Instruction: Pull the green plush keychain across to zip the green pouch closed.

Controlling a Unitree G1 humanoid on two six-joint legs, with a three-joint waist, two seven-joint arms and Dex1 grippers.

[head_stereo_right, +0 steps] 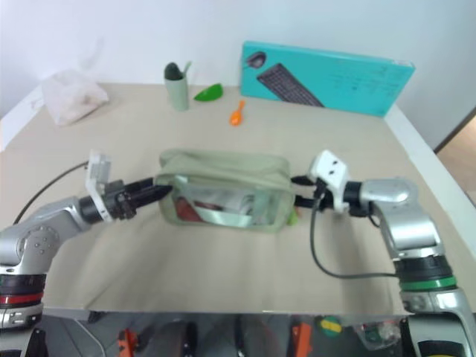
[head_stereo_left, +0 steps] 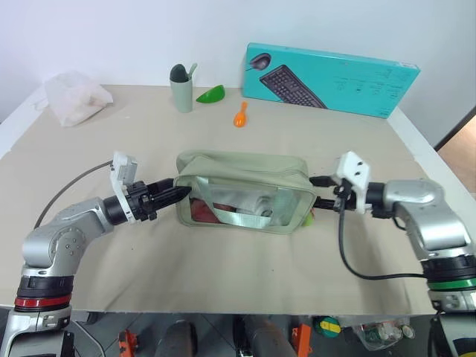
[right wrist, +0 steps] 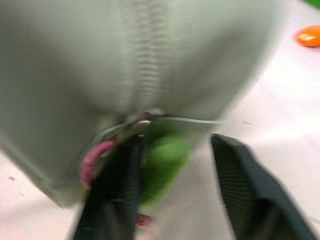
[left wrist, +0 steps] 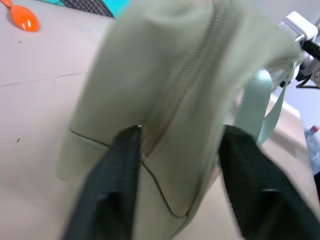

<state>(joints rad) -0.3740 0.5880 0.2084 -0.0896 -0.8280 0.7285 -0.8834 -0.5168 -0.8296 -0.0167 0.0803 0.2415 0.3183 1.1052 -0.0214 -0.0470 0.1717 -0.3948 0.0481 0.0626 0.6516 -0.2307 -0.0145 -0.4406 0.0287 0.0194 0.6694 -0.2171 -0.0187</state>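
Note:
The green pouch (head_stereo_left: 242, 190) lies in the middle of the table, clear panel facing me, with its zipper running along the top (left wrist: 200, 75). The green plush keychain (right wrist: 162, 162) hangs at the pouch's right end (head_stereo_left: 307, 219), on a metal ring at the end of the zipper line. My right gripper (right wrist: 176, 141) is open at that end, and the plush rests against one finger (right wrist: 117, 195) without being pinched. My left gripper (left wrist: 182, 132) is open at the pouch's left end (head_stereo_left: 177, 193), its fingers straddling the fabric corner.
At the back stand a teal keyboard box (head_stereo_left: 335, 78), a grey-green cup (head_stereo_left: 181, 93), a bright green scoop (head_stereo_left: 211, 94) and an orange spoon (head_stereo_left: 240, 115). A white plastic bag (head_stereo_left: 74, 97) lies at the back left. The table's front edge (head_stereo_left: 223, 309) is close below the pouch.

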